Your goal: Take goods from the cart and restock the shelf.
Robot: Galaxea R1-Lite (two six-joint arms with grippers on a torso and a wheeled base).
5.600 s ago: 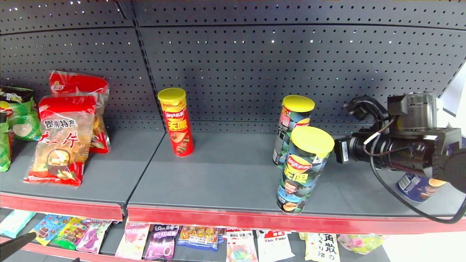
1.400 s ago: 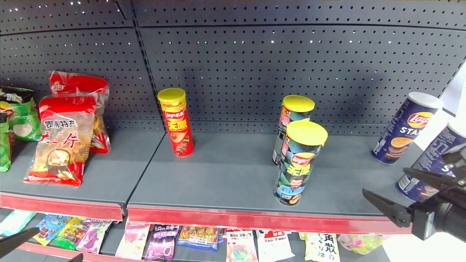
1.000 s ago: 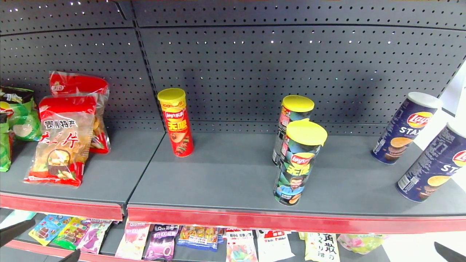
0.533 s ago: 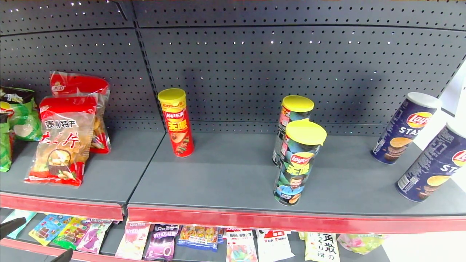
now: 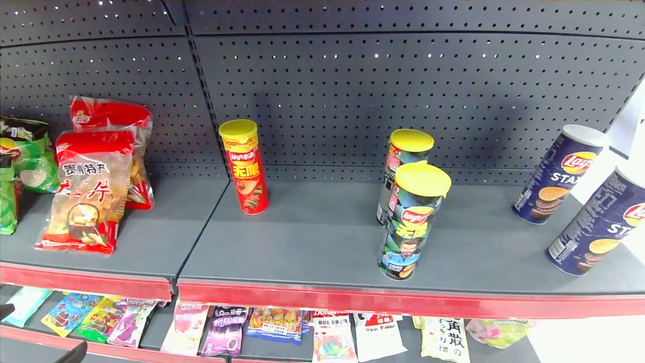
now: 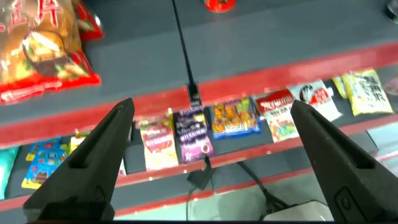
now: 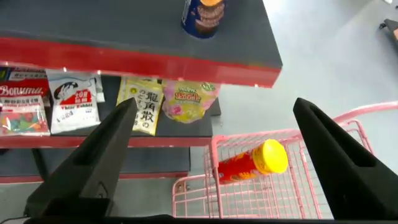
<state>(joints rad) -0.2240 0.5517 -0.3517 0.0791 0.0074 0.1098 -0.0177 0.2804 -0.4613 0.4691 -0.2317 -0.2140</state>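
On the grey shelf stand a red chip can, two green cans with yellow lids, one at the back and one in front, and two blue cans. My right gripper hangs open and empty in front of the shelf's right end, above a pink wire cart. In the cart lies a red can with a yellow lid. My left gripper is open and empty, low in front of the shelf's red front edge.
Red snack bags and green bags fill the shelf's left section. Small candy packets lie in a row on the lower shelf. The bottom of a blue can stands near the shelf's right corner. Bare floor lies beside the cart.
My right arm has drawn back from the shelf, leaving the front blue can standing, and moved out of the head view. The left fingertips have risen a little. The head camera has shifted slightly.
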